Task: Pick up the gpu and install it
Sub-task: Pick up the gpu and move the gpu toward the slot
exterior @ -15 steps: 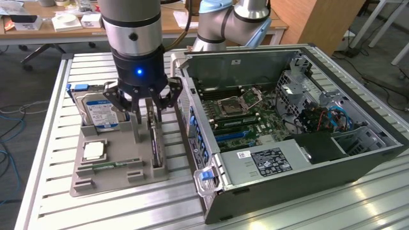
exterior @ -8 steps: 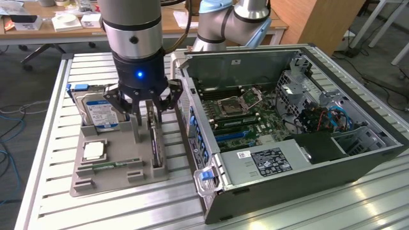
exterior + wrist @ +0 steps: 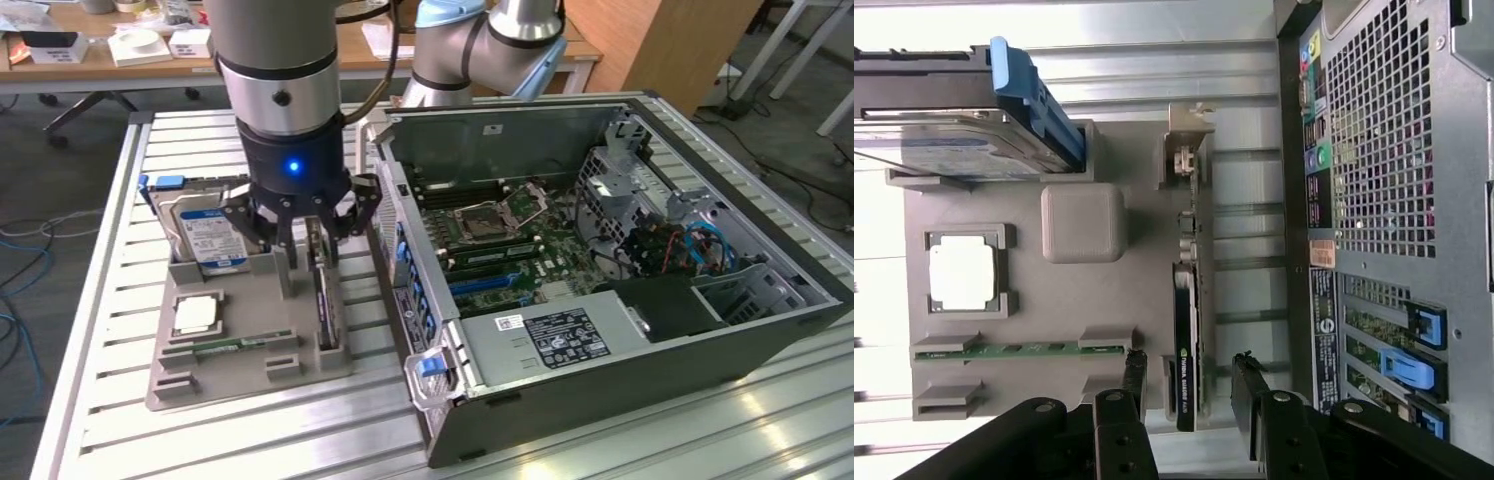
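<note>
Gripper spread wide, holding nothing. Gpu stands edge-on in tray slot right below it, long axis running through the gap between the jaws; contact unclear.

A robotics lab is seen: a robot arm is positioned over a slotted metal table, on which an open computer case and a grey tray of computer parts are laid out. Behind, a wooden desk strewn with boxes is visible, with a wheeled chair base beneath it, and loose cables are trailed across the floor.
</note>
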`<state>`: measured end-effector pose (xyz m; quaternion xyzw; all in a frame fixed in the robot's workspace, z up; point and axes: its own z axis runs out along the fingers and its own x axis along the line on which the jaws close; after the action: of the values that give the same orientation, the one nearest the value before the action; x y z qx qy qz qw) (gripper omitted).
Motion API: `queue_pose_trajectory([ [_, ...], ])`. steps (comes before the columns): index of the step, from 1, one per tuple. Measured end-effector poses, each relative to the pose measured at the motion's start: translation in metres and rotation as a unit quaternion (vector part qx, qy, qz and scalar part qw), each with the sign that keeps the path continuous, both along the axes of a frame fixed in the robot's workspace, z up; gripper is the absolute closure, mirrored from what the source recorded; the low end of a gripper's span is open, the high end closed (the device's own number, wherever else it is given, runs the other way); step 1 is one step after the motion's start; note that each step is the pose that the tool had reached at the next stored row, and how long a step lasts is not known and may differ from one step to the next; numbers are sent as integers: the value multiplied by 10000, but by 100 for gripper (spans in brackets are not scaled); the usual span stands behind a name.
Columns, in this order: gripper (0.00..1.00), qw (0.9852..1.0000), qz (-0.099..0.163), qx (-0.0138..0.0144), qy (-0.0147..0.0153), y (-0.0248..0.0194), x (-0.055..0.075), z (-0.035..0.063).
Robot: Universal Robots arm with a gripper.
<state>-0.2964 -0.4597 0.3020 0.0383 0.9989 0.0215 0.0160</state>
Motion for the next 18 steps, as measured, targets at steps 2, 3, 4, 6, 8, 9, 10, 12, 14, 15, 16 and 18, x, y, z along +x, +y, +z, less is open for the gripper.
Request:
queue_pose_trajectory([
  [2,53,10000,0,0,0,0,0,-23],
  [3,53,10000,0,0,0,0,0,-35],
  [4,53,10000,0,0,-1,0,0,-48],
  [6,53,10000,0,0,-1,0,0,-69],
  [8,53,10000,0,0,-1,0,0,-90],
  [9,53,10000,0,0,0,0,0,-102],
  [10,53,10000,0,0,-1,0,0,-115],
  [12,53,10000,0,0,-1,0,0,-143],
  [14,53,10000,0,0,0,0,0,-158],
  [15,53,10000,0,-1,0,0,0,-158],
  [16,53,10000,0,-1,0,0,0,-158],
  [18,53,10000,0,0,-1,0,2,-159],
])
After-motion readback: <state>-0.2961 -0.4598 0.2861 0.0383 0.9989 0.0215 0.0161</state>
